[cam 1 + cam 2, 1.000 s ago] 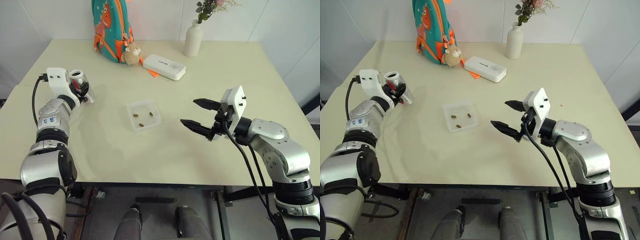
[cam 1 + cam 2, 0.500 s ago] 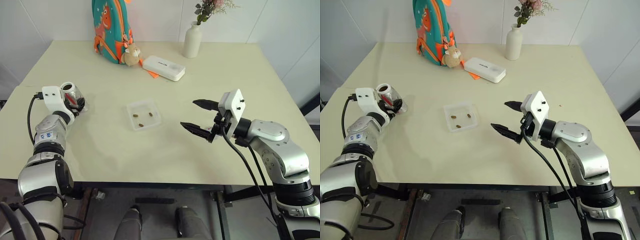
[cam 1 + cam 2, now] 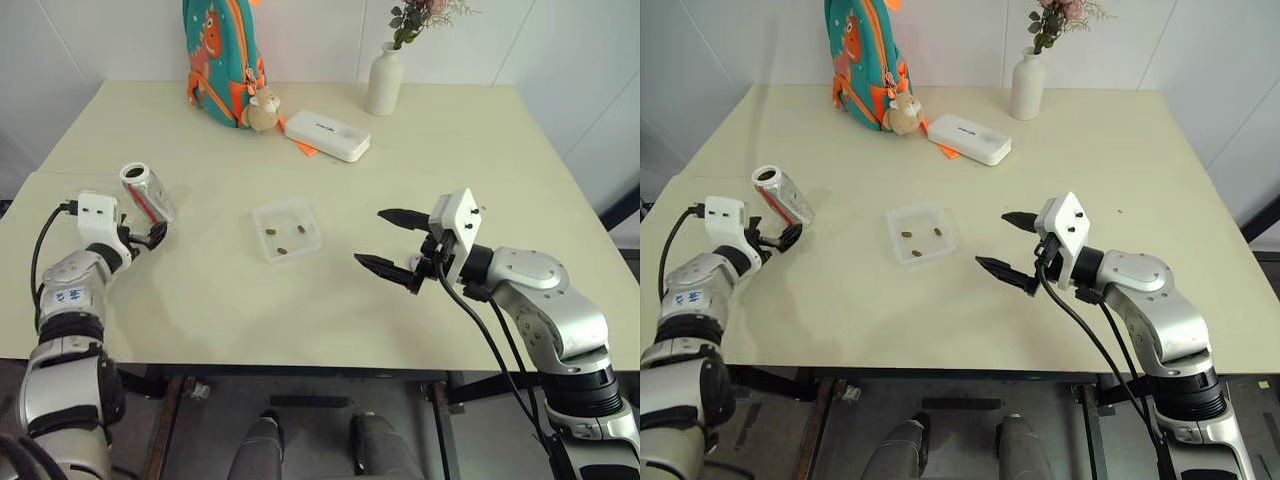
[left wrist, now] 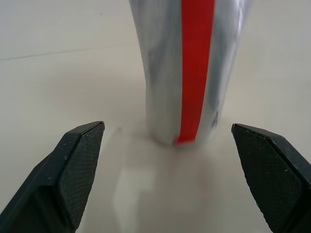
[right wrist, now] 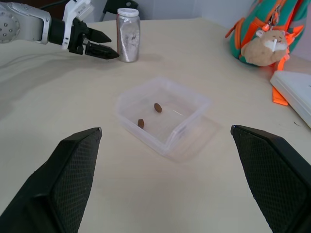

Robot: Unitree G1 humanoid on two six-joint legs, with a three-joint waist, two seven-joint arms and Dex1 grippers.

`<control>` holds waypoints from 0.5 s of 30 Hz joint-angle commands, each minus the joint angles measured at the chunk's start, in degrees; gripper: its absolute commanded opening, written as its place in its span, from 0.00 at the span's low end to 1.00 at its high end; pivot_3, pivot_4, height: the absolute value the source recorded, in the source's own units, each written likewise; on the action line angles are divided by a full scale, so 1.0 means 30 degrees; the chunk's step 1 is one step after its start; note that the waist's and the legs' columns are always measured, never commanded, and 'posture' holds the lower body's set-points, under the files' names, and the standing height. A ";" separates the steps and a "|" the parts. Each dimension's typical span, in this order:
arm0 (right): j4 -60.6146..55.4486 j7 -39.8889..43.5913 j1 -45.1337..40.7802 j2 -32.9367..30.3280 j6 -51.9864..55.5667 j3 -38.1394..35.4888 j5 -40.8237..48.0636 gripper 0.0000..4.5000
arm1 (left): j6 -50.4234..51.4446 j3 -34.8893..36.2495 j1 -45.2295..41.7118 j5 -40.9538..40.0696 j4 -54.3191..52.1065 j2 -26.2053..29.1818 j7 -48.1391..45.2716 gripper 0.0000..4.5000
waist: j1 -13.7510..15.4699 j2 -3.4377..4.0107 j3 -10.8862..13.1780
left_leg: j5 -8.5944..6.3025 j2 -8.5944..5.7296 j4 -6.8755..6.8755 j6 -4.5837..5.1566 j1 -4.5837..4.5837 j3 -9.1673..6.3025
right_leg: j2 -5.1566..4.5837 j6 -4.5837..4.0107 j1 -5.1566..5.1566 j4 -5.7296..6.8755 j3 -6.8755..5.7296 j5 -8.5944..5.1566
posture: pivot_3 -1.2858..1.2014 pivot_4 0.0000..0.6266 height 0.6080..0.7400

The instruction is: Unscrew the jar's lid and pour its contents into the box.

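Jar [image 3: 147, 192] upright on table [image 3: 450, 150], left of box [image 3: 288, 229] holding pellets [image 5: 157, 107]. Left gripper [image 3: 150, 237] spread, clear of jar. Right gripper [image 3: 394, 243] spread, empty. Advice: back left arm straight away, avoid toppling jar.

A pale cream bench [image 3: 420, 150] stands against a white tiled wall [image 3: 300, 40]. At its far edge are a teal backpack [image 3: 222, 55], a white vase [image 3: 385, 85] with flowers, and a white case [image 3: 328, 134].

A pale cream rectangular table [image 3: 420, 180] carries a silvery red-striped cylindrical jar [image 3: 148, 194], a shallow clear plastic box [image 3: 288, 229], a white oblong case [image 3: 327, 134], a white vase [image 3: 385, 78] and a teal-orange backpack [image 3: 222, 55].
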 commanded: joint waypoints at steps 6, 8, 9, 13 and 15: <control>0.0421 0.1834 -0.0656 -0.0821 -0.0859 -0.0722 0.0565 1.00 | -0.0241 0.0399 0.6605 -0.1710 -1.0756 0.2940 -0.5989 0.99 | 0.0062 0.0001 -0.0001 | -0.0003 0.0025 -0.0057 -0.0002 0.0015 0.0017 | 0.0002 -0.0057 0.0030 -0.0119 0.0007 0.0024 | 0.52 0.24 1.00; 0.0833 0.2065 -0.0793 -0.0859 -0.1230 -0.1033 0.0619 1.00 | -0.0902 0.0489 0.7359 -0.2378 -1.2677 0.3416 -0.7655 0.99 | 0.0179 0.0001 0.0000 | -0.0001 0.0033 -0.0095 0.0001 0.0024 0.0021 | 0.0000 -0.0082 0.0050 -0.0187 -0.0006 0.0042 | 0.52 0.24 1.00; 0.1007 0.2129 -0.0884 -0.0876 -0.1373 -0.1189 0.0650 1.00 | -0.0337 0.0597 0.7493 -0.3118 -1.3624 0.3611 -0.8475 0.99 | 0.0284 0.0000 0.0000 | 0.0001 0.0039 -0.0100 0.0003 0.0024 0.0027 | -0.0009 -0.0088 0.0063 -0.0208 -0.0016 0.0043 | 0.52 0.24 1.00; 0.1415 0.3100 -0.0643 -0.1521 -0.2174 -0.1642 0.0654 1.00 | 0.1330 0.0225 0.7210 -0.5289 -1.6217 0.3926 -1.1121 0.99 | 0.0530 0.0003 0.0000 | 0.0001 0.0041 -0.0130 0.0011 0.0021 0.0057 | -0.0024 -0.0172 0.0083 -0.0287 -0.0018 0.0011 | 0.52 0.24 1.00; 0.1695 0.3605 -0.0337 -0.1810 -0.2740 -0.1947 0.0703 1.00 | 0.1268 -0.0276 0.6695 -0.5167 -1.6597 0.3771 -1.1422 0.99 | 0.0553 0.0006 0.0002 | -0.0002 0.0029 -0.0153 0.0024 0.0023 0.0070 | -0.0042 -0.0153 0.0088 -0.0310 -0.0018 0.0018 | 0.52 0.24 1.00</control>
